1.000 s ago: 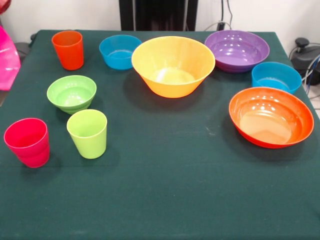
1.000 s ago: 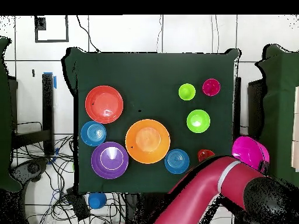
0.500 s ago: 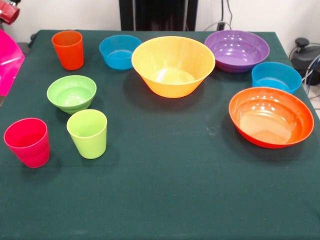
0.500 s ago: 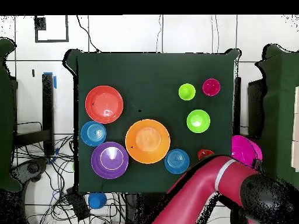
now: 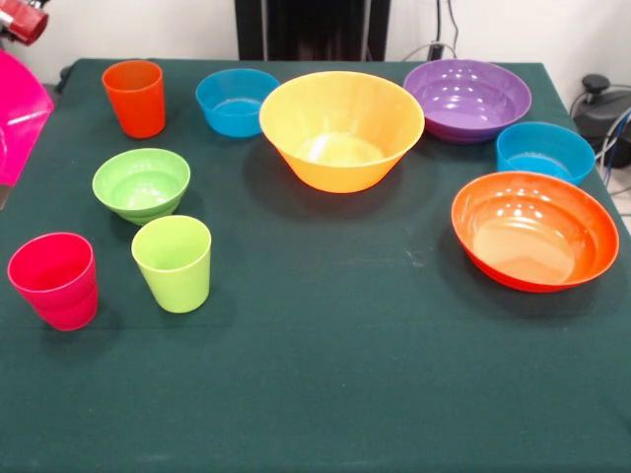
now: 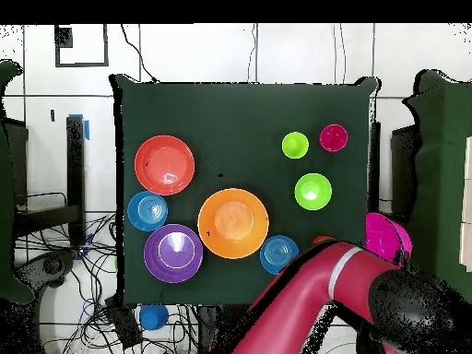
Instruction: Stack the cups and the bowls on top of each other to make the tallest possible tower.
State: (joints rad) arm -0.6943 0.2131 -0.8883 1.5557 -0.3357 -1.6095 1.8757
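My gripper is at the table's left edge in the front view, shut on the big pink bowl, which hangs tilted beside the cloth. In the overhead view the pink bowl shows past my red arm. The bowls and cups stand apart, none stacked. They are the yellow-orange bowl, purple bowl, red-orange bowl, two blue bowls, small green bowl, orange cup, lime cup and pinkish red cup.
The dark green cloth covers the table. The black pedestal stands at the far side. Cables and a black device lie off the right edge. In the overhead view my arm covers most of the orange cup.
My arm has swung a little toward the table with the pink bowl, which has tilted and shifted with it. In the overhead view the arm now covers more of the orange cup.
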